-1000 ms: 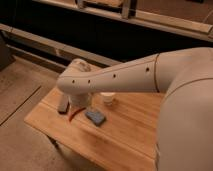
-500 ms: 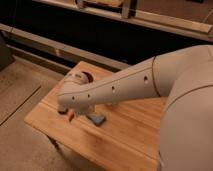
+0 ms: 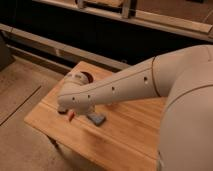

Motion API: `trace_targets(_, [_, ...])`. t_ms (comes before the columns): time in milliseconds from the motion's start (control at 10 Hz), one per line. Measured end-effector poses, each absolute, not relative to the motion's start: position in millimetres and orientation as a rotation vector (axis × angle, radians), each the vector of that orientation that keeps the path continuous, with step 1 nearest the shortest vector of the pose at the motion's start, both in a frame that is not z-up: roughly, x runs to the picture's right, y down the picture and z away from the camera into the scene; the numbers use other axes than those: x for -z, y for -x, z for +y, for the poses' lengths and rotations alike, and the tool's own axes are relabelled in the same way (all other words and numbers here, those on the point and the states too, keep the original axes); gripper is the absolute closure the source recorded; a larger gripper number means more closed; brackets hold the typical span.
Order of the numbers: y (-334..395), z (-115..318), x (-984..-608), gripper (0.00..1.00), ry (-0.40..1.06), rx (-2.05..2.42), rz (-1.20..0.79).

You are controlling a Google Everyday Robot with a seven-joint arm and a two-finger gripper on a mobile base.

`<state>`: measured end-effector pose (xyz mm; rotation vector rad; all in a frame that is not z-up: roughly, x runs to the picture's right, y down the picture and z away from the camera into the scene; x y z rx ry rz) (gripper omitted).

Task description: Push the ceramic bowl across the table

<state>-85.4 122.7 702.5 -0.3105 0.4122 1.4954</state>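
While arm (image 3: 112,90) raised, fingers (image 3: 64,109) nr bowl (image 3: 86,77)

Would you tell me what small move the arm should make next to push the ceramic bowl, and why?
Probably ease the gripper, now well above the near-left part of the table, toward the far edge to meet the ceramic bowl. The bowl peeks out behind the forearm, apparently not in contact, and a grey-blue object lies beside the gripper, so I would steer away from it.

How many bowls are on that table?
1. The bowl sits far left on the table, partly behind the arm; the gripper hangs in front of it. The arm may hide others.
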Motion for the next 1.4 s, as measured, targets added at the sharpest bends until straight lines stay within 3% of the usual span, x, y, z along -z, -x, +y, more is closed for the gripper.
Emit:
trace_targets(1200, [85, 122, -704, 0.35, 0.309, -1.496, 0.411])
trace_targets(1400, [86, 97, -722, 0.35, 0.262, -1.487, 0.365])
